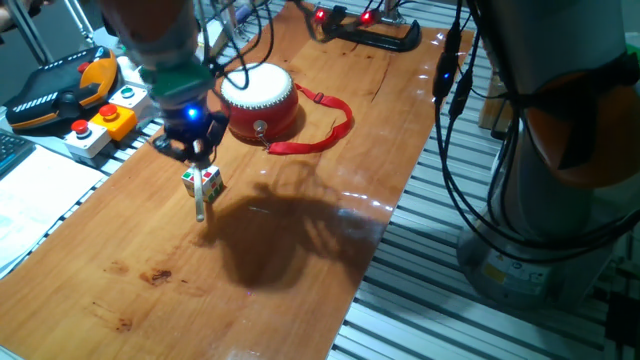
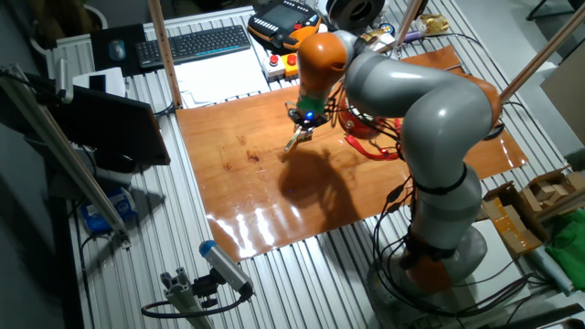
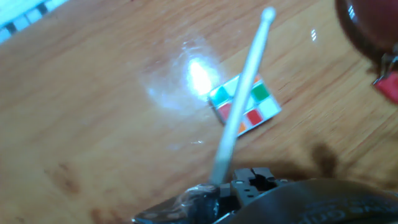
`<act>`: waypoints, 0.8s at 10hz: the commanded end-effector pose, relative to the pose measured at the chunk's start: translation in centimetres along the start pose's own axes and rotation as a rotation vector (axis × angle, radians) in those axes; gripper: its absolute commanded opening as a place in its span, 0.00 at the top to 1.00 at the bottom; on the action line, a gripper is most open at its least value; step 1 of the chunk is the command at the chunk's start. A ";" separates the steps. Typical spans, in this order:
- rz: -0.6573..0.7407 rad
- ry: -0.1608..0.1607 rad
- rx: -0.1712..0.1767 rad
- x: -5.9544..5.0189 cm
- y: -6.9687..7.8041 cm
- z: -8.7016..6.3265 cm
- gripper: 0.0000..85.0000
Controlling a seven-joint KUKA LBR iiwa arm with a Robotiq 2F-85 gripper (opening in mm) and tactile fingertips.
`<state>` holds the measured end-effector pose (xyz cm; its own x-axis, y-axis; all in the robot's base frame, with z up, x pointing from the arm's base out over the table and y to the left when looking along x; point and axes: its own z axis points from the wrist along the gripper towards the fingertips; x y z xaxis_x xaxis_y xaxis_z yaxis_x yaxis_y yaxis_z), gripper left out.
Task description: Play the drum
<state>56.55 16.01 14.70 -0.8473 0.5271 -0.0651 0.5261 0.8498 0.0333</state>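
Fingers of the gripper (image 1: 196, 150) are clenched on a white drumstick (image 3: 241, 106) angled over the cube (image 1: 202, 181); the drum (image 1: 260, 100) is seen just upper right of them.

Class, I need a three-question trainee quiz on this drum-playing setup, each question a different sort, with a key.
1. True or false: the gripper holds a white drumstick.
2. What lies on the table beneath the stick? A) the multicoloured cube B) a keyboard C) a cup
3. Fill in: the red drum has a ____ top skin.

Key: 1 true; 2 A; 3 white.
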 end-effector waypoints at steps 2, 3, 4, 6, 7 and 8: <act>0.074 -0.015 -0.007 0.1 0.5 0.3 0.73; 0.106 -0.013 0.000 0.1 0.7 0.4 0.69; 0.126 -0.008 0.007 0.2 0.8 0.5 0.69; 0.205 -0.042 0.029 0.0 1.2 0.6 0.72; 0.242 -0.062 0.033 0.0 1.3 0.7 0.67; 0.261 -0.077 0.029 -0.1 1.3 0.8 0.57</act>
<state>57.39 17.08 13.92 -0.6769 0.7232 -0.1367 0.7268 0.6861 0.0309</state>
